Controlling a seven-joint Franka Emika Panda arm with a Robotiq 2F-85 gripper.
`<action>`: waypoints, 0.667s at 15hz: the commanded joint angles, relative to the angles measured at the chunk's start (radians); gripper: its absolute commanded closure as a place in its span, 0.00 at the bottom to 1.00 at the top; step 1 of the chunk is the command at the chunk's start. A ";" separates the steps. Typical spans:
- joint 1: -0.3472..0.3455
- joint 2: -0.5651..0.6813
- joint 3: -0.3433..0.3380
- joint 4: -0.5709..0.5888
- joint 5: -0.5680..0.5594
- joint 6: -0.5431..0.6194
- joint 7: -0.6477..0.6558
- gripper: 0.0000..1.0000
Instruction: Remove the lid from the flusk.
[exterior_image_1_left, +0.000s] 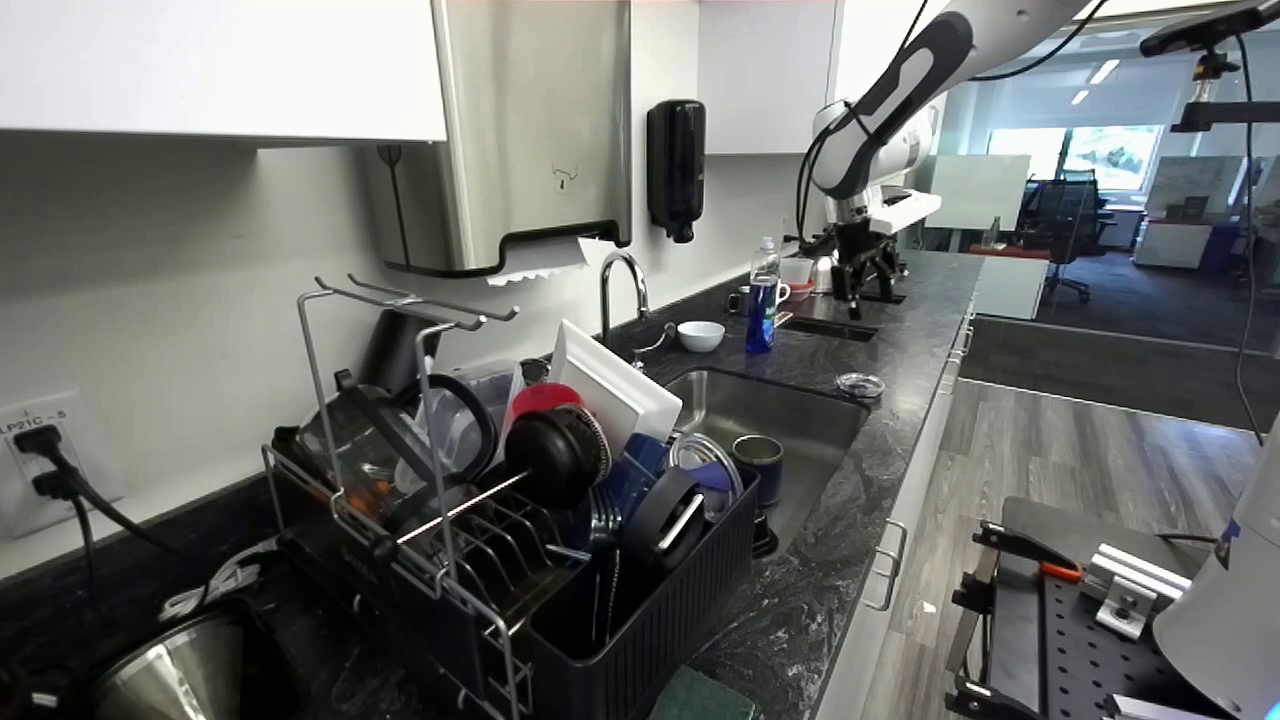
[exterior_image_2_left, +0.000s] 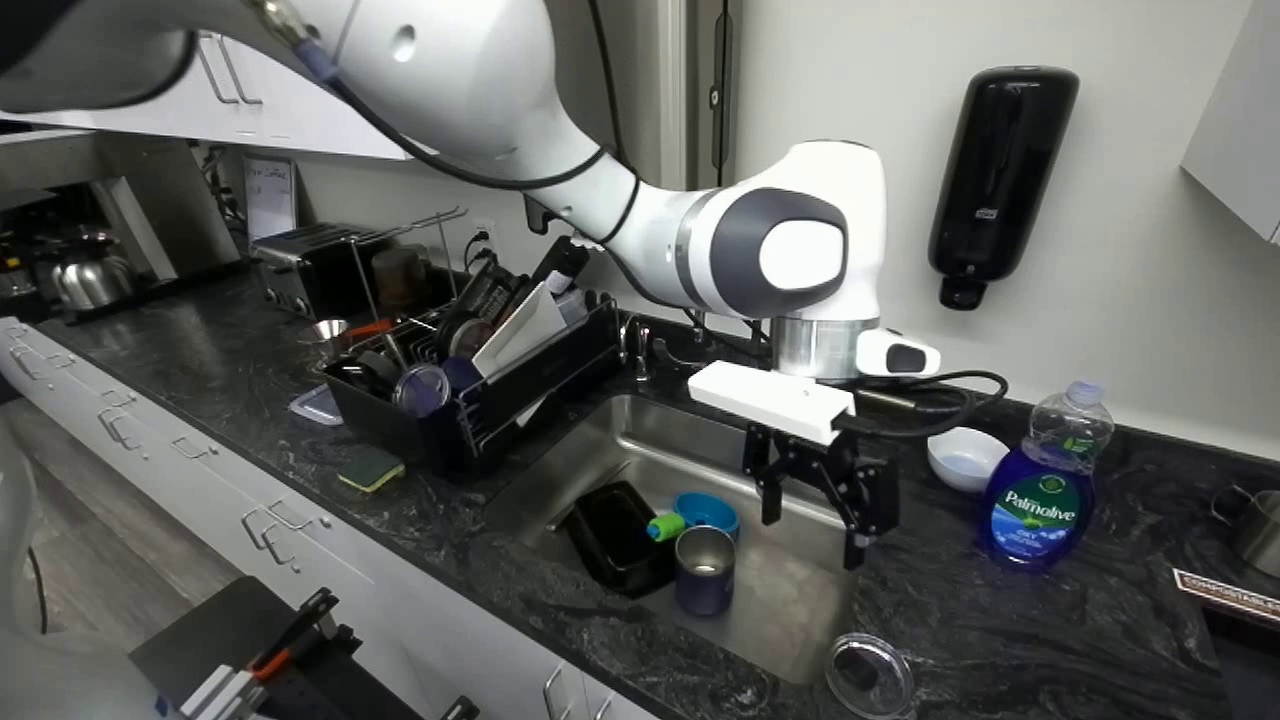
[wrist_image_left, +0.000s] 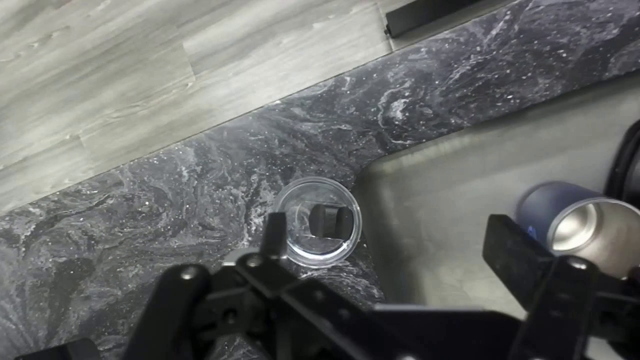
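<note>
The flusk, a dark blue cylindrical vessel, stands open-topped in the sink in both exterior views (exterior_image_1_left: 768, 482) (exterior_image_2_left: 704, 588). Its steel inside shows, and it also appears at the right of the wrist view (wrist_image_left: 552, 200). No cap sits on it. A clear round lid with a black slider lies on the counter by the sink's corner in both exterior views (exterior_image_1_left: 860, 386) (exterior_image_2_left: 870, 676) and in the wrist view (wrist_image_left: 320, 222). No dark blue cap is seen. My gripper (exterior_image_2_left: 812, 533) is open and empty above the sink; the wrist view shows its fingers (wrist_image_left: 385, 225) wide apart, pointing down.
The steel sink (exterior_image_2_left: 790, 620) also holds a black tray (exterior_image_2_left: 612, 540), a blue bowl (exterior_image_2_left: 708, 511) and a green item (exterior_image_2_left: 665, 527). A soap bottle (exterior_image_2_left: 1040, 490) and a white bowl (exterior_image_2_left: 967, 457) stand behind. A full dish rack (exterior_image_1_left: 640, 620) stands beside the sink.
</note>
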 joint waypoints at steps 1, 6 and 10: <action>-0.002 -0.176 0.008 -0.216 0.063 0.150 -0.037 0.00; 0.047 -0.358 0.011 -0.386 0.125 0.218 -0.033 0.00; 0.098 -0.437 0.031 -0.475 0.081 0.235 -0.014 0.00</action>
